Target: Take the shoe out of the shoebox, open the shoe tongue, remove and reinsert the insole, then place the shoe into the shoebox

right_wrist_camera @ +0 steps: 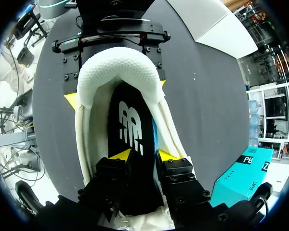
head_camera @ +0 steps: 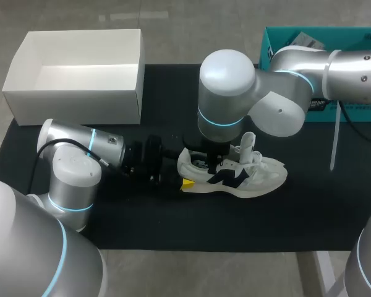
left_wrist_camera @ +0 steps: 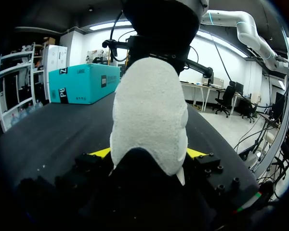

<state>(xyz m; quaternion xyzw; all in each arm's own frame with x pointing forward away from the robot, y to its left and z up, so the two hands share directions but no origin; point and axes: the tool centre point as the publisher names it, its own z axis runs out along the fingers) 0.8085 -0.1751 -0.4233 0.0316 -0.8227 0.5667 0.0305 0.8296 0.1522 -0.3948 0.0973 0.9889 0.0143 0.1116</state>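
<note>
Shoe (head_camera: 266,176) of white pebbled knit, rounded heel, black insole (right_wrist_camera: 130,106) inside.

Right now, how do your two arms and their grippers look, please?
My left arm and right arm are smooth silver-grey tubes with rounded joints, each ringed by a glowing cyan band. A thin black cable runs along the left one. The left gripper and right gripper have blocky black bodies dotted with screws and bright yellow fingertips.

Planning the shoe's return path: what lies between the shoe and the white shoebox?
Black mat and my left gripper between shoe and shoebox, shown in the head view.
</note>
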